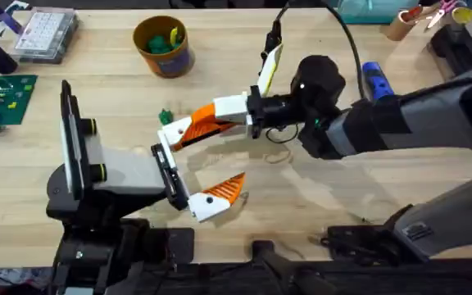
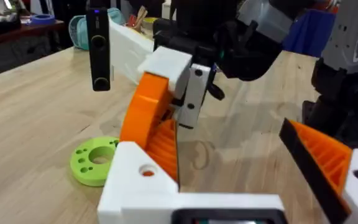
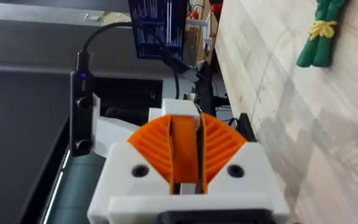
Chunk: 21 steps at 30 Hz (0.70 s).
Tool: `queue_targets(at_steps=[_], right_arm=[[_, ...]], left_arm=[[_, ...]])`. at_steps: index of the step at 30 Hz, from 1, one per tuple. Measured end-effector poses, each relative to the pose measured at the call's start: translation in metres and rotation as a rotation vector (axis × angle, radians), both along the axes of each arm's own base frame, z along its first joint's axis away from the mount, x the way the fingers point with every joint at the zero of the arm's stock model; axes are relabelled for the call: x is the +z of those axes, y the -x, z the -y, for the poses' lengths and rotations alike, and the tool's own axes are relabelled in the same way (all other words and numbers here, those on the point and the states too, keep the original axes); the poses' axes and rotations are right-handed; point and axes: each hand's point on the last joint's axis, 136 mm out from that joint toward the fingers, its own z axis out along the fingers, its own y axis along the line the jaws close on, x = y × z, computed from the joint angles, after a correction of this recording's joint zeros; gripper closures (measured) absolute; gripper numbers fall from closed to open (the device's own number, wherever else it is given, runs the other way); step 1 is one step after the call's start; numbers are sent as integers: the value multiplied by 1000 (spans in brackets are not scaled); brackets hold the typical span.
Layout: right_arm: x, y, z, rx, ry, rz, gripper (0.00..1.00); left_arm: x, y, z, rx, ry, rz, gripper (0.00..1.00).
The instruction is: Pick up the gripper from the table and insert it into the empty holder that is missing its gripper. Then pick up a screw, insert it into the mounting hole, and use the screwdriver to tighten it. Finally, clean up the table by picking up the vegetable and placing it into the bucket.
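i see my right gripper (image 1: 207, 121) closed on the loose orange gripper (image 3: 183, 152), pressing it against the white holder (image 2: 143, 179) on my left arm's open gripper (image 1: 188, 164). the piece sits against the holder, near the mounting hole (image 2: 146, 170). the green vegetable (image 1: 166, 116) lies on the table (image 1: 318, 188) just beside the fingers, and the yellow bucket (image 1: 162, 45) stands well apart toward the far edge.

Right arm's white gripper w/ orange ribbed pads (image 1: 211, 121) reaches across mid-table, touching left arm's white-and-orange gripper (image 1: 188, 168) at its upper finger. Small dark-green leafy toy vegetable (image 1: 166, 115) just beside. Round yellow-orange bucket (image 1: 162, 45) farther back.
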Motion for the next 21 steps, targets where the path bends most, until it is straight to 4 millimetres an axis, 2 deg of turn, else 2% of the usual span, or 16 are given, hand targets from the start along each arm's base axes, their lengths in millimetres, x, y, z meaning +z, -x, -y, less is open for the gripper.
queue_targets(at_steps=[13, 17, 21], right_arm=[[-7, -1, 3, -8, 19, -31, 358], [-6, -6, 7, -24, 16, -30, 259], [-6, -10, 10, -37, 15, -32, 239]], left_arm=[[2, 2, 1, -18, -11, 42, 15], [1, 7, 3, -46, -9, 35, 14], [2, 12, 6, -74, -6, 35, 14]])
